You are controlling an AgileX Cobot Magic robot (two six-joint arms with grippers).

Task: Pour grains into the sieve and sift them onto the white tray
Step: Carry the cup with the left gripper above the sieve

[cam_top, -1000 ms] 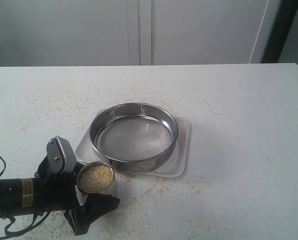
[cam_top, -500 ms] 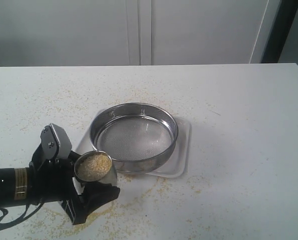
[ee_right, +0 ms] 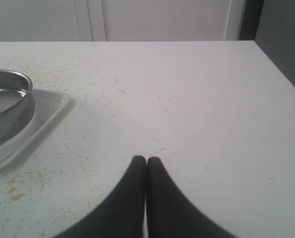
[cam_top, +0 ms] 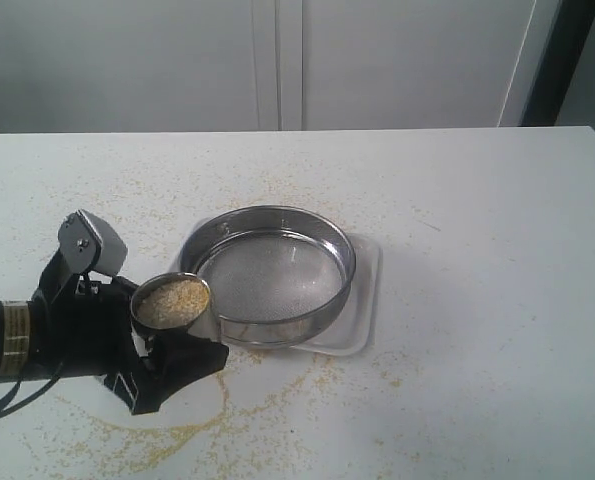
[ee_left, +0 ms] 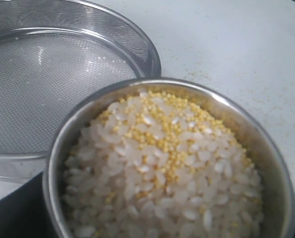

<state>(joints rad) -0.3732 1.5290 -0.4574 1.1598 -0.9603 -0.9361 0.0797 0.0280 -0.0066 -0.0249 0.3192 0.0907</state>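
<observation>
My left gripper [cam_top: 172, 345] is shut on a small steel cup [cam_top: 172, 305] heaped with grains [cam_top: 171, 299], whitish rice-like bits and fine yellow meal [ee_left: 172, 144]. The cup hangs above the table just left of the sieve [cam_top: 267, 272], nearly level, its rim close to the sieve's near-left rim. The sieve, a wide shallow steel ring with grey mesh [ee_left: 43, 84], sits on the white tray [cam_top: 362, 325] and looks empty. My right gripper [ee_right: 146, 159] is shut on nothing, hovering over bare table to the right of the tray [ee_right: 38, 124]; it is out of the exterior view.
Spilled yellow grains [cam_top: 177, 435] are scattered over the white table around the tray and in an arc under the cup. White cabinet doors [cam_top: 277, 60] stand behind the table's far edge. The table's right edge [ee_right: 281, 74] drops off to a dark floor.
My left gripper has lifted the cup off the table and carried it left and up, level with the sieve's rim. Sieve, tray and grains in the cup are unchanged.
</observation>
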